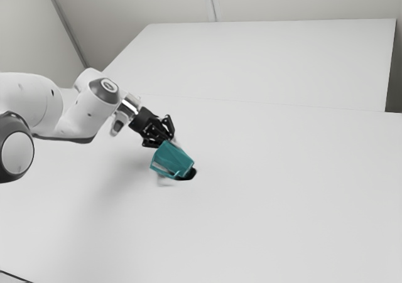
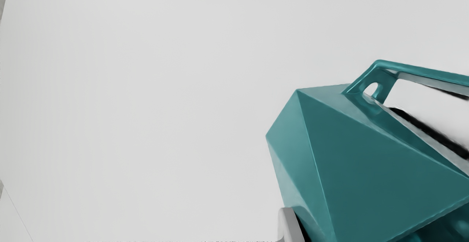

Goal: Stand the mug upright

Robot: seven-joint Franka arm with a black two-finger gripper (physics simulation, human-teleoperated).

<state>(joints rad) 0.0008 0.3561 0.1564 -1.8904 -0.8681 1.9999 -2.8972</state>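
Mug, exterior view: A teal faceted mug (image 1: 171,159) tilts at the tip of the black gripper (image 1: 168,138), over the white tabletop (image 1: 282,201). A dark patch lies by its lower corner; whether the base touches down, I cannot tell.
Gripper: Whether it is open or closed on the mug, I cannot tell.
Turning the mug: With the mug still off upright, righting it seems the step in hand. A sure hold should come first, then a slow turn until the base faces straight down; too quick a turn could let it slip or roll.
Tabletop: A gentle lowering, base flat before any release, would guard against toppling.
Handle, wrist view: This closer look adds an angular handle (image 2: 383,74) with a small hole by its joint, standing off the wall away from the gripper.
Mouth: Past the rim (image 2: 427,220), the darker inside is visible.
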